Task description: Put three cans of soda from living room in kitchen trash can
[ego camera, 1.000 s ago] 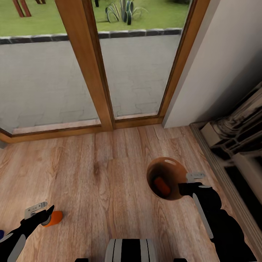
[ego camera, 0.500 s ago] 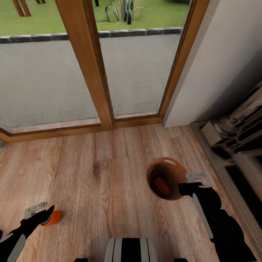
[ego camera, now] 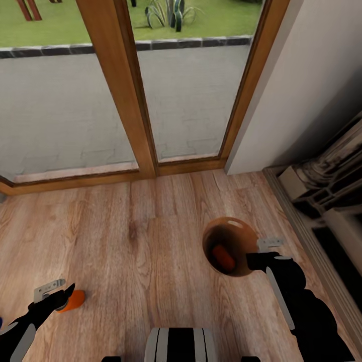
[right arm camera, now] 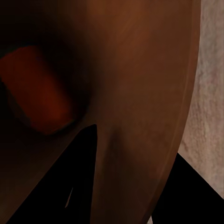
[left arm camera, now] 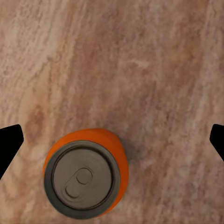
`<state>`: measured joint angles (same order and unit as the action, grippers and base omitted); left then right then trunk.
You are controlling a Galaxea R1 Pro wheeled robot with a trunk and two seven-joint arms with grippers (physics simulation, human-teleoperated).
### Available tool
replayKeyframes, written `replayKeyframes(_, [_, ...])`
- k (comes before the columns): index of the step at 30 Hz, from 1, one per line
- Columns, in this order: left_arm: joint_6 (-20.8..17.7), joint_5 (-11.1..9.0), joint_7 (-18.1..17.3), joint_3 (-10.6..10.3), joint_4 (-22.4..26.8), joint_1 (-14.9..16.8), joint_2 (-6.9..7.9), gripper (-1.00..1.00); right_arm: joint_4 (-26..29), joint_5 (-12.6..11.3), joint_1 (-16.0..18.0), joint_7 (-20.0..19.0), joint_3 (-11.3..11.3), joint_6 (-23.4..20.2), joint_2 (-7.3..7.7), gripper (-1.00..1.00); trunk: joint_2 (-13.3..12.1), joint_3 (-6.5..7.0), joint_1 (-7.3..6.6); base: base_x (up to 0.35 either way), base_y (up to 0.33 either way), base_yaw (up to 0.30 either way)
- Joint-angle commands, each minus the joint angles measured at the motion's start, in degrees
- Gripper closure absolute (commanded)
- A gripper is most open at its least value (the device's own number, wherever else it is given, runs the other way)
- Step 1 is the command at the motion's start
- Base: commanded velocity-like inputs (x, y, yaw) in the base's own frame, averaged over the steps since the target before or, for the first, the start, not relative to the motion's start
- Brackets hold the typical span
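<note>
Barely shifting since a second ago: left pincer (ego camera: 59, 296) keeping the same place in the head view, orange can (ego camera: 74, 299) by it sitting on the wood floor (ego camera: 151, 241) in very nearly the same place, bin and right arm unmoved. Suggesting, as a judgement, a slow final lining-up over the can and not a lift yet.

Standing upright, that can, long axis vertical, silvery top with its pull tab facing straight up at the left wrist camera (left arm camera: 85, 175). Spread wide apart, the left pincer (left arm camera: 112, 140), black fingertips (left arm camera: 9, 142) at opposite edges of the wrist view, released and touching nothing; can sitting off-centre between them, nearer one tip.

Gripping the rim of the tash can (ego camera: 241, 226), the right pincer (ego camera: 261, 259), one finger inside the glossy brown wall (right arm camera: 140, 93) and one outside, clenched on it as far as can be judged. Lying tilted at the bottom of the bin, a second orange can (ego camera: 223, 257), long axis slanting across the floor of the bin. Peeping in at the head view's left edge, a dark blue sliver (ego camera: 1, 323), too small to tell.

Leaving at least one can to collect, most likely.
</note>
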<state>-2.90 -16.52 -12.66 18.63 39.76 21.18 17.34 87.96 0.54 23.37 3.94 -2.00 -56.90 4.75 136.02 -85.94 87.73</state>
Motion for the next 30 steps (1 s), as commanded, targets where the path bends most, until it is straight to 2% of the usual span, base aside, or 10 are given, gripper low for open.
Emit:
replayKeyframes(1, [0.0,0.0,0.0,0.0,-0.01,0.0,0.01,-1.0,0.02,-0.37,0.02,0.01,-0.02,0.0,0.0,1.0,0.0,-0.07,-0.01,0.0,0.0,0.0])
replayKeyframes(15, [0.0,0.0,0.0,0.0,-0.02,0.0,0.01,-1.0,0.02,-0.44,0.03,0.01,-0.1,0.03,-0.08,1.0,0.0,-1.22,-0.01,0.0,0.0,0.0])
replayKeyframes(30, [0.0,0.0,0.0,0.04,0.05,0.0,0.02,-1.0,0.02,-0.44,0.01,0.01,-0.11,0.03,-0.06,1.0,0.0,-1.33,-0.01,0.0,0.024,0.0])
